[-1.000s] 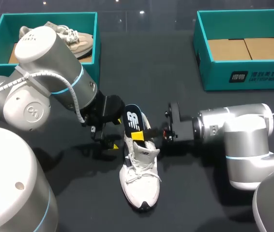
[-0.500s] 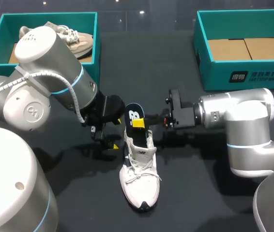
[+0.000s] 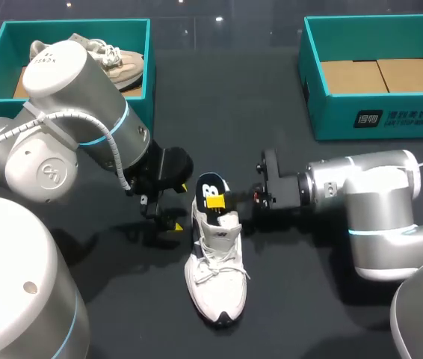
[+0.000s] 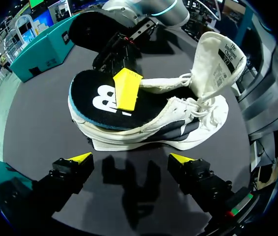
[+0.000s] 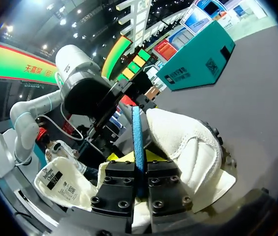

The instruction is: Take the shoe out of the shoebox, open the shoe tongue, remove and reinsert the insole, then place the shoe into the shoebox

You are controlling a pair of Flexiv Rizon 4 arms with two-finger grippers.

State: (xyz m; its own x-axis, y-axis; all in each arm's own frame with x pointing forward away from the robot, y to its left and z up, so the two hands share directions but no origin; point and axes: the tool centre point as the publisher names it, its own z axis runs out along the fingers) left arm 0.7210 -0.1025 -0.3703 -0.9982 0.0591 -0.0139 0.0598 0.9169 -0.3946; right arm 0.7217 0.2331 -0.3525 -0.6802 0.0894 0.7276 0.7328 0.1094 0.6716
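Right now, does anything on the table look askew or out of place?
Only the black insole: it juts half out of the heel of the white shoe, pinched by the right gripper, with the tongue folded open. That fits the task midway; nothing looks damaged or spilled.

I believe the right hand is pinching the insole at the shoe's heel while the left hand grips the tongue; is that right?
Not quite: the left hand is open beside the shoe, holding nothing, as the left wrist view shows. The right hand does pinch the insole.
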